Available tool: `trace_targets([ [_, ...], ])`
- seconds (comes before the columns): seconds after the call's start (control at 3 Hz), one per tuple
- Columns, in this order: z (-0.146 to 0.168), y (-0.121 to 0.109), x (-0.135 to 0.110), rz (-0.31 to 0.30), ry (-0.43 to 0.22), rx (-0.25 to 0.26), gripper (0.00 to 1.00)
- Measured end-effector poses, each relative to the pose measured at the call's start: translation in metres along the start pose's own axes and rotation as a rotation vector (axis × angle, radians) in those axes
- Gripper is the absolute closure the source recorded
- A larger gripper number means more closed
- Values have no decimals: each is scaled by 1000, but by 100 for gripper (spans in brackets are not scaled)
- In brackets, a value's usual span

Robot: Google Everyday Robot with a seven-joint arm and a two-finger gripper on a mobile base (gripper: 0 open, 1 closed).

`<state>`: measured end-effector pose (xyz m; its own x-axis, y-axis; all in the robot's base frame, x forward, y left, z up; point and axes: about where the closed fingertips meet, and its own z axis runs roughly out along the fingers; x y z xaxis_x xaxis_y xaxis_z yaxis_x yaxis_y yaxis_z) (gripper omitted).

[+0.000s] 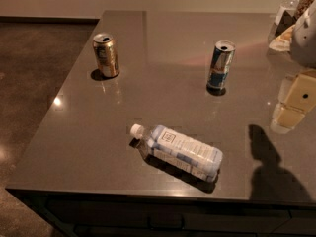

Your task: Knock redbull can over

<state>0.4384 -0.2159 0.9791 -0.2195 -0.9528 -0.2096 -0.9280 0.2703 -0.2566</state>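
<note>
Redbull can (220,65) is the target, standing upright and untouched. Gripper (292,106) hangs over the right edge of the tabletop (163,33), holding nothing; it is fully open. From the gripper, the can lies toward the left edge and slightly toward the far edge, apart from it, long axis vertical. In my judgement a sideways push high on the can is needed. Farther out, a plastic bottle (177,152) lies flat near the front edge and a gold can (106,55) stands by the left edge.
</note>
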Motion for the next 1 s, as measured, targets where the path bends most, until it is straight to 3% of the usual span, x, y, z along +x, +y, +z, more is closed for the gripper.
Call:
trace_targets([
  [0.33,0,0,0,0,0,0,0],
  [0.67,9,-21,-1,59,-20,10,0],
  [1.0,28,-65,-2,169,-67,55,0],
])
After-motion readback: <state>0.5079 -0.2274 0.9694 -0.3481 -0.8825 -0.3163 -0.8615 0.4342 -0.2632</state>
